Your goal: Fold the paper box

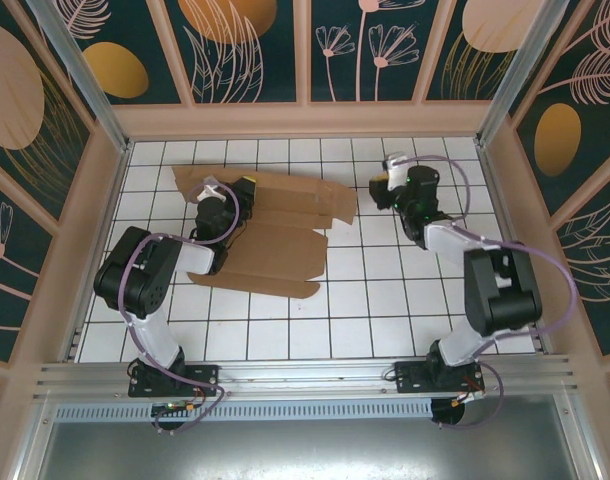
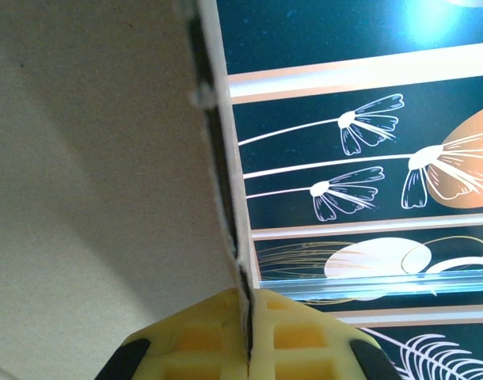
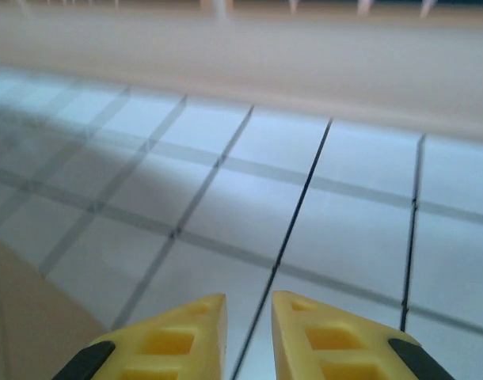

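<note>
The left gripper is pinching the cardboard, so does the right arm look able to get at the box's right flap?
Probably yes: the right gripper hovers over white tiles just beside the paper box, with nothing between them.

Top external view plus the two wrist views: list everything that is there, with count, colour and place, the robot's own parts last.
paper box: one, plain brown, a partly folded sheet with flaps, its far side held up, on the left-centre of the table
table: one, white tiles with a dark grid, under everything
enclosure walls: dark teal panels with orange and white plant prints, on the far, left and right sides
metal rail: one, silver, along the near edge, carrying both arm bases
left arm: one, black and white, reaching over the sheet
left gripper: yellow fingers, pinched on an edge of the paper box
right arm: one, black and white, on the right side
right gripper: yellow fingers slightly apart, empty, over bare tiles
</note>
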You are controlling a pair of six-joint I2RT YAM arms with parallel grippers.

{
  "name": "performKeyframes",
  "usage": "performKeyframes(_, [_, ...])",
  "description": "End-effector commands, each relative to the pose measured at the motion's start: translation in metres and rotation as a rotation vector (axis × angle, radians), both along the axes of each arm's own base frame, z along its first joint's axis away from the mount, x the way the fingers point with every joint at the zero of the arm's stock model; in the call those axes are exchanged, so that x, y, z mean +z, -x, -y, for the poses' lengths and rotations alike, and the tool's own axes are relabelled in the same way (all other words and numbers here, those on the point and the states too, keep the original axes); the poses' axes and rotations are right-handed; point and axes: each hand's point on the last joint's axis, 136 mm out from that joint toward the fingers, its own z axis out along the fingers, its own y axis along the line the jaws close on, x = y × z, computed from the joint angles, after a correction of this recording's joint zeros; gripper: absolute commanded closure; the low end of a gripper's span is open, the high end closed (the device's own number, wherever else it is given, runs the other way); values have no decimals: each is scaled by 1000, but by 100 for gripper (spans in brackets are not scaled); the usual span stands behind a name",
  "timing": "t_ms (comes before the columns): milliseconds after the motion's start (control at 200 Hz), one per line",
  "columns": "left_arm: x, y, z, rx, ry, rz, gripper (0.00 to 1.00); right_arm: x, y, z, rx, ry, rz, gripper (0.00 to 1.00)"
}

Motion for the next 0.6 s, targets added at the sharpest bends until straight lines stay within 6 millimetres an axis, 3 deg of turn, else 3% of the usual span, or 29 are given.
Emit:
performKeyframes(0, [-2,-3,2,-15,-3,5,100,-2,-6,-15,179,134,80,78])
performKeyframes(190, [-5,-4,4,-20,0,-11,100,-7,9,-50,382,150,152,77])
performKeyframes(415, [-7,-4,4,-18,-1,-15,100,-29,29,-77,518,198,171,75])
performKeyframes(596, [-8,-3,5,-23,4,-22,100,-25,42,-92,566,176,222,73])
